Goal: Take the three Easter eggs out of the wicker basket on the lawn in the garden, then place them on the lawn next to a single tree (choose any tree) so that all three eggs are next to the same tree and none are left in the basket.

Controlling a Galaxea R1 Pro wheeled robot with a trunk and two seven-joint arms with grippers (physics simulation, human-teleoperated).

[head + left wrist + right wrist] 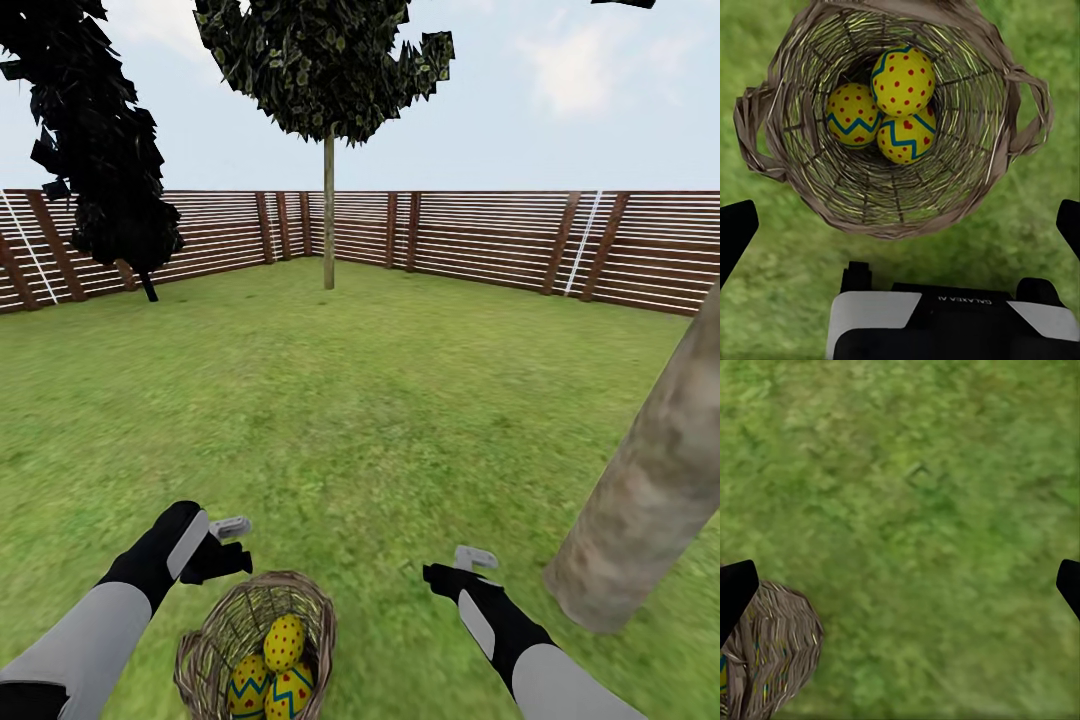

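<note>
The wicker basket (255, 650) stands upright on the lawn (380, 400), mouth up, between the two arms and near the thick tree trunk (650, 490). All three eggs (889, 112) lie bunched at its bottom, touching; the top one sits tilted on the other two. The left gripper (225, 545) and the right gripper (455, 568) both hang empty, fingers spread wide.

Two far trees under a pale sky.
A dark bushy tree (105, 150) at eleven o'clock, a thin-trunked tree (328, 205) at twelve.
</note>
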